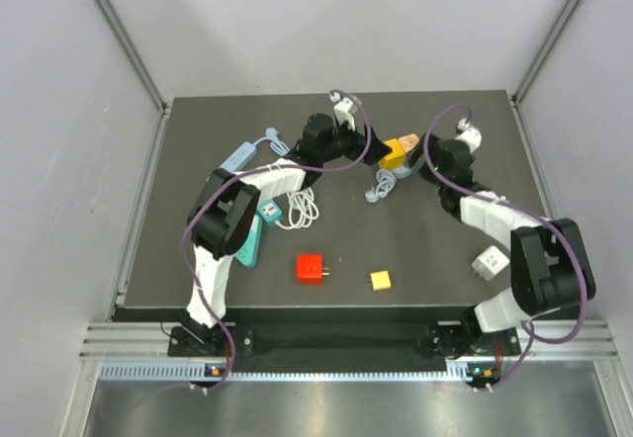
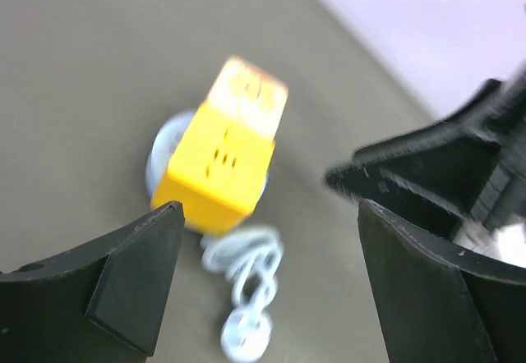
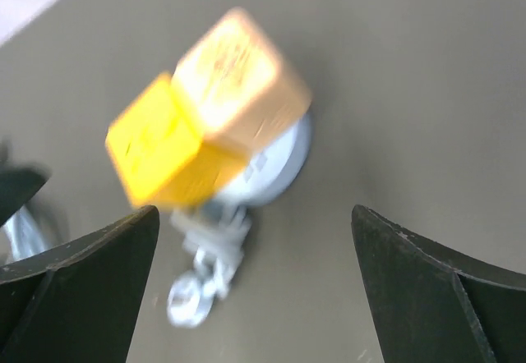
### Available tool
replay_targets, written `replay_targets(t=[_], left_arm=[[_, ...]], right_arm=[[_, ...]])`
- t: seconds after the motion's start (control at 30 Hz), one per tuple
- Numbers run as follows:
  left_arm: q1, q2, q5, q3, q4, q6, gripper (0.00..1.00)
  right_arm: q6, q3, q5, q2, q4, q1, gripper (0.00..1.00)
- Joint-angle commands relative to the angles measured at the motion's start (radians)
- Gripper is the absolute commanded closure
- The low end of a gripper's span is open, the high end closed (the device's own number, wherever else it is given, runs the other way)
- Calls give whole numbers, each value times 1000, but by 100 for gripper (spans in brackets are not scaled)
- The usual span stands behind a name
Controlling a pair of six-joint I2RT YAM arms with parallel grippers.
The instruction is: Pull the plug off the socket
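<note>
— Where does the job stand?

— Not done, as I judge it. The tan plug block (image 3: 238, 75) sits tight against the yellow socket cube (image 3: 160, 153), and the two read as one joined piece. They rest on a pale round disc at the far middle of the table (image 1: 247, 121).

— And your pincers?

— Both are wide apart and hold nothing. My left pincer (image 2: 269, 207) hangs on one side of the pair and my right pincer (image 3: 255, 211) on the other. Each has the pair ahead of its fingers, not between them.

— So which step is this?

— Lining up for the grip, I would say. Neither half is held yet.

— What does the next move call for?

— One pincer has to close on the yellow cube to pin it. The other takes the tan block alone, and then I pull straight along the line of the pins, not sideways. My wrist views are blurred, so I cannot make out the seam between the halves. The pair also sits on that disc, not flat table, so I expect it to rock as a finger meets it.
</note>
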Motion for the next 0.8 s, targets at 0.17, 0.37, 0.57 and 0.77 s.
replay_targets(t=[0.17, 0.37, 0.57, 0.77], left_arm=[[24, 148, 30, 217, -16, -180, 8], [27, 207, 30, 188, 71, -224, 8], [35, 261, 38, 231, 36, -240, 8], [44, 308, 64, 230, 83, -330, 11]], right_arm=[[-101, 310, -213, 177, 81, -188, 0], [-63, 223, -372, 255, 321, -266, 0], [33, 179, -545, 396, 459, -326, 0], [57, 197, -595, 444, 486, -328, 0]])
